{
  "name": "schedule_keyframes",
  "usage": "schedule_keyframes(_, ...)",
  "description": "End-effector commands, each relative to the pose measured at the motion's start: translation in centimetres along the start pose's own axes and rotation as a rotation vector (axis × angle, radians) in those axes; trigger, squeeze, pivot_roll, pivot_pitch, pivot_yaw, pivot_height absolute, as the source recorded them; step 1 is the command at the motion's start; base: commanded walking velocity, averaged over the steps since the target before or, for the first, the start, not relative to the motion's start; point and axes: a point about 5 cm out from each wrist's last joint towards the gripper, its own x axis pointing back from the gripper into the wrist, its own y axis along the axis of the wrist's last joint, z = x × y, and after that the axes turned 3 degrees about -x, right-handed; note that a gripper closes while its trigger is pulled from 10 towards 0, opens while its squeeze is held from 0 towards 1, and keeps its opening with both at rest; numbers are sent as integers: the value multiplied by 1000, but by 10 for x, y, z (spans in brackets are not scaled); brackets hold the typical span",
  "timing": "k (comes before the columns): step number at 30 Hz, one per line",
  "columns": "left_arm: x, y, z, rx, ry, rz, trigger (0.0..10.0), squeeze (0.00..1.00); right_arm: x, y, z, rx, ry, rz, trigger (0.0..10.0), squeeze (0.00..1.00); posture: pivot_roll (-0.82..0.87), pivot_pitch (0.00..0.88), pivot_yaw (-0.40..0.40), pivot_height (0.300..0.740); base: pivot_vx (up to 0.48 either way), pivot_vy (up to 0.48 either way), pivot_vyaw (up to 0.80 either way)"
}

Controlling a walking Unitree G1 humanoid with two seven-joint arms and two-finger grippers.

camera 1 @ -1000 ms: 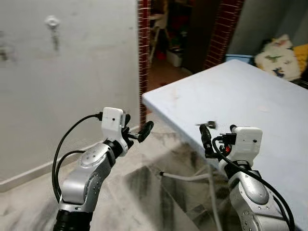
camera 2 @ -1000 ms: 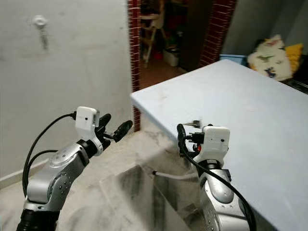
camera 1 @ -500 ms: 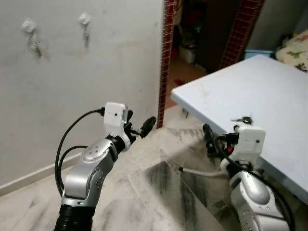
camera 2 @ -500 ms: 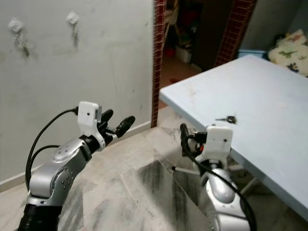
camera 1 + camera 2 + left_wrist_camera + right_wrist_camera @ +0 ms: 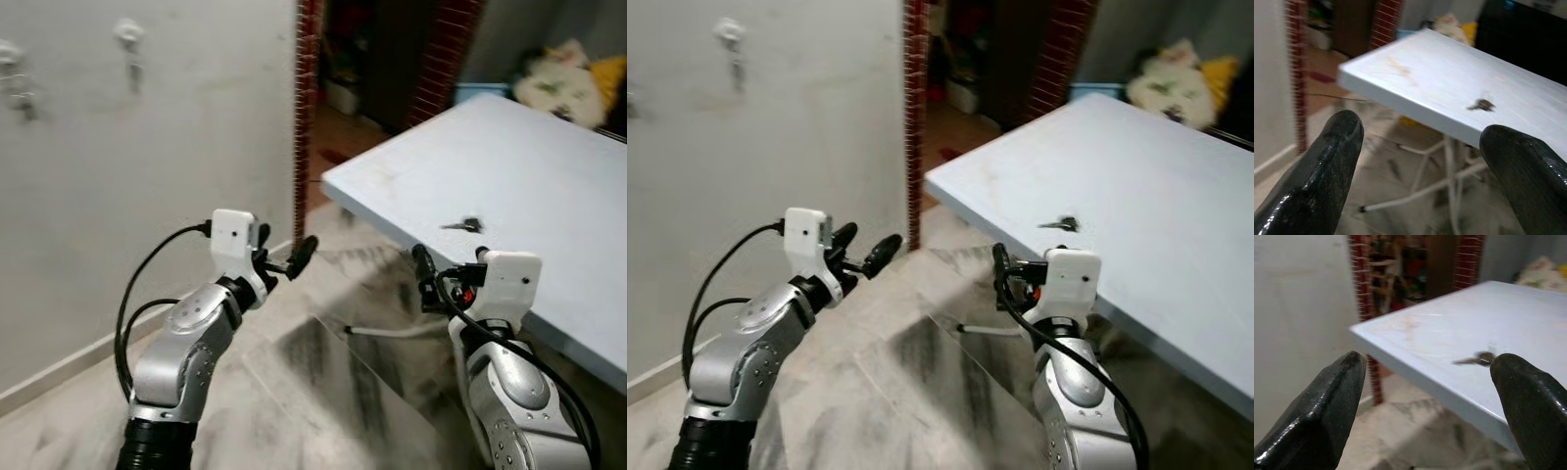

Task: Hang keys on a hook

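Closest to the camera, both arms are raised over the marbled floor point(image 5: 294, 392). The left claw point(image 5: 284, 262) is spread wide and holds nothing, and the right claw point(image 5: 1432, 401) is likewise wide apart and empty, pointing at the edge of the pale blue surface point(image 5: 549, 196). Just beyond the right claw, the keys point(image 5: 462, 225) lie flat on that surface, a little in from its near edge, with nothing touching them. Farther off on the left, the grey wall point(image 5: 176, 127) carries a hook point(image 5: 126, 33) with something small hanging from it, and a second hook point(image 5: 10, 54) sits at the frame's edge; a brick doorway point(image 5: 306, 108) opens behind the surface's corner.

Judging from this, the pickup has not started. The keys are thin and lie flat, so the claw could skid over them or nudge them off the near edge. The views are blurred, so misjudging the reach seems likely. The hooks are well apart from the keys, so a loose pinch could drop them on the way.
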Motion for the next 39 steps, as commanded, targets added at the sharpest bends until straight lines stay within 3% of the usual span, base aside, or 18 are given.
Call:
schedule_keyframes(1, 0, -1, 2, -9, 4, 4, 10000, 0, 0, 3, -1, 7, -4, -6, 10000, 0, 78, 0, -39, 740, 0, 0, -800)
schedule_keyframes(14, 2, -6, 4, -16, 28, 36, 10000, 0, -2, 2, 2, 5, 2, -1, 10000, 0, 89, 0, -43, 740, 0, 0, -800)
schedule_keyframes(22, 8, -16, 11, -57, 79, 62, 10000, 0, -3, 1, 3, 8, 9, -3, 10000, 0, 98, 0, -47, 740, 0, 0, 0)
schedule_keyframes(39, 7, -16, 11, -49, 86, 47, 10000, 0, -5, 2, 5, 15, 14, -6, 10000, 0, 89, 0, -47, 740, 0, -16, 0)
